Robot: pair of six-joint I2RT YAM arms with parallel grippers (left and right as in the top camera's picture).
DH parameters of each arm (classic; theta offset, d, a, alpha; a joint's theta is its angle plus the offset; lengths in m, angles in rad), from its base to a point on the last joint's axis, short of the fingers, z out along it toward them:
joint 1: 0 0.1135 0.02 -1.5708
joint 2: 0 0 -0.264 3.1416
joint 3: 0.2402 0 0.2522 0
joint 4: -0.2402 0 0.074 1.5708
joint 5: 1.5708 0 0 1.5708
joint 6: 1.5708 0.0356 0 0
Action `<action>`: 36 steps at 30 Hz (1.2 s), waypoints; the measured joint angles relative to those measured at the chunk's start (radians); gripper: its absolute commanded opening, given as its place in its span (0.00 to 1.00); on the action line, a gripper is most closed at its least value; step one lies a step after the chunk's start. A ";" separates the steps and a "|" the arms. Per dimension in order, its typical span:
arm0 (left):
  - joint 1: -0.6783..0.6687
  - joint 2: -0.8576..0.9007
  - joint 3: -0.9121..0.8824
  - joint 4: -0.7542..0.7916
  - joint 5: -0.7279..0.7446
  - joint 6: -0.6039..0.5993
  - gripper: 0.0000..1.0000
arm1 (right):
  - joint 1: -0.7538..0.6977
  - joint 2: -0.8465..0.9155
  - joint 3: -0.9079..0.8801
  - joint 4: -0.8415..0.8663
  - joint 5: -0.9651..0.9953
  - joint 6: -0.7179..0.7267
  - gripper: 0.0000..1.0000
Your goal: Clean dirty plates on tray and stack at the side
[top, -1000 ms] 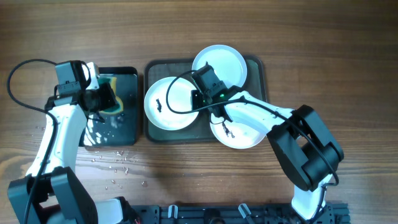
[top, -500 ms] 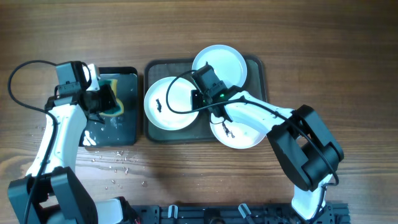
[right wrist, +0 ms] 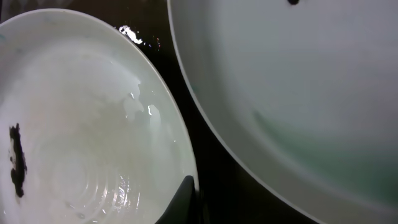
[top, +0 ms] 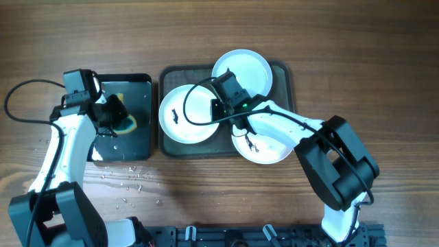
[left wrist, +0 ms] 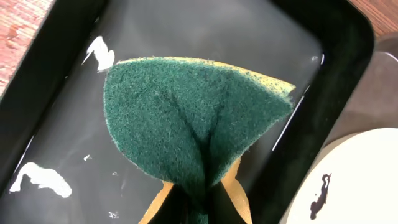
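- Your left gripper is clamped tight on the folded green-and-yellow sponge, over the small black tray.
- The left white plate lies on the large tray, directly right of the sponge and just across the black tray's rim. Its dark smudge sits left of the middle, toward the sponge. Being round, it gives you no axis to line up, so a plain carry to the right looks enough.
- Your right gripper is closed and appears to pinch that plate's right rim. The aqua plate lies behind it, and the third plate lies front right.
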 measured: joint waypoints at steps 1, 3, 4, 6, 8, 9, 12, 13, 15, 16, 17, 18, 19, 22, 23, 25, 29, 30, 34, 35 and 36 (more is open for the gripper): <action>0.000 0.000 0.000 0.000 -0.005 -0.005 0.04 | 0.000 0.000 0.000 0.000 0.000 0.000 0.04; 0.000 0.000 0.000 -0.002 -0.009 -0.013 0.04 | 0.000 0.000 0.000 0.000 0.000 0.000 0.04; 0.000 0.000 0.000 -0.009 -0.009 -0.015 0.04 | 0.000 0.000 0.000 0.000 0.000 0.000 0.04; 0.000 0.000 0.000 -0.027 -0.011 -0.016 0.04 | 0.000 0.000 0.000 0.001 0.000 0.000 0.04; 0.000 0.000 0.000 -0.029 -0.027 -0.018 0.04 | 0.000 0.000 0.000 0.002 0.000 0.000 0.04; 0.000 0.000 0.000 -0.029 -0.036 -0.020 0.04 | 0.000 0.000 0.000 0.002 0.000 0.000 0.04; 0.000 0.000 0.000 -0.030 -0.050 -0.023 0.04 | 0.000 0.000 0.000 0.003 0.000 0.000 0.04; 0.000 0.000 0.000 -0.030 -0.051 -0.023 0.04 | 0.000 0.000 0.000 0.003 0.000 0.000 0.04; -0.006 0.000 0.000 -0.029 -0.054 -0.023 0.04 | 0.000 0.000 0.000 0.003 0.000 0.000 0.04; -0.008 0.000 0.000 -0.029 -0.054 -0.023 0.04 | 0.000 0.000 0.000 0.003 0.000 0.000 0.04; -0.008 0.000 0.000 -0.024 -0.055 -0.024 0.04 | 0.000 0.000 0.000 0.003 0.000 0.000 0.05; -0.008 0.000 0.000 -0.007 -0.055 -0.024 0.04 | 0.000 0.000 0.000 0.003 0.000 0.000 0.04; -0.008 0.001 0.000 0.017 -0.058 -0.024 0.04 | 0.000 0.000 0.000 0.003 0.000 0.000 0.04; -0.008 0.001 0.012 0.046 -0.063 -0.024 0.04 | 0.000 0.000 0.000 0.005 0.000 0.000 0.04; -0.008 0.001 0.021 0.047 -0.066 -0.023 0.04 | 0.000 0.000 0.000 0.005 0.000 0.000 0.04; -0.009 0.001 0.053 0.055 -0.069 -0.024 0.04 | 0.000 0.000 0.000 0.006 0.000 0.000 0.05; -0.026 0.001 0.163 0.040 -0.069 -0.017 0.04 | 0.000 0.000 0.000 0.010 0.000 0.000 0.04; -0.032 0.001 0.194 0.023 -0.069 -0.013 0.04 | 0.000 0.000 0.000 0.010 0.000 0.000 0.04; -0.087 -0.001 0.342 -0.085 -0.100 0.000 0.04 | 0.000 0.000 0.000 0.011 0.000 0.000 0.05; -0.097 -0.002 0.358 -0.097 -0.111 0.001 0.04 | 0.000 0.000 0.000 0.011 0.000 0.000 0.04; -0.105 -0.003 0.368 -0.105 -0.117 0.002 0.04 | 0.000 0.000 0.000 0.011 0.000 0.000 0.04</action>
